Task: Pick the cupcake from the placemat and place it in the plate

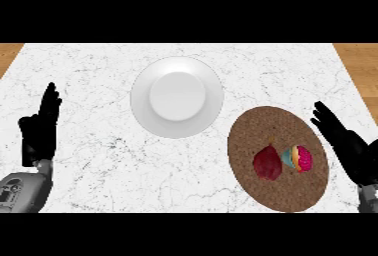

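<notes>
Cupcake untouched on placemat; right hand (fingers spread) should close round it, avoiding adjacent red item.

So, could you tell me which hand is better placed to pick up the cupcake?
The right hand: it is open beside the placemat, close to the cupcake; the left hand rests open far to the left.

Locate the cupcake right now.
Head view, lower right: the cupcake lies on the brown placemat, between a dark red item and the right hand.
</notes>
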